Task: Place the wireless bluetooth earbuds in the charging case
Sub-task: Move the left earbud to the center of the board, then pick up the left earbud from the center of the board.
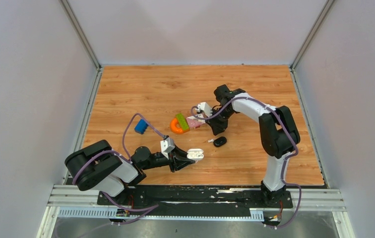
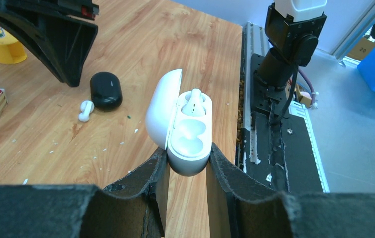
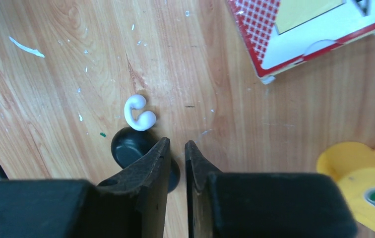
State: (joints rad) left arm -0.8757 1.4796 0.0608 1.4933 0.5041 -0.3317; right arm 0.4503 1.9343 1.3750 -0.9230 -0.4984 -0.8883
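Note:
My left gripper is shut on the lower end of a white charging case, low over the table's near middle. The case's lid hangs open toward the back. One white earbud sits in the far slot, and the near slot is empty. A second white earbud lies on the wood, touching a closed black case. My right gripper hovers just behind them, its jaws a narrow gap apart with nothing between. No black earbuds are in view.
A red-and-white card box and a yellow toy block lie beyond my right gripper. An orange ring with a green block sits mid-table, and a blue block lies to its left. The table's near edge and metal rail are close to the white case.

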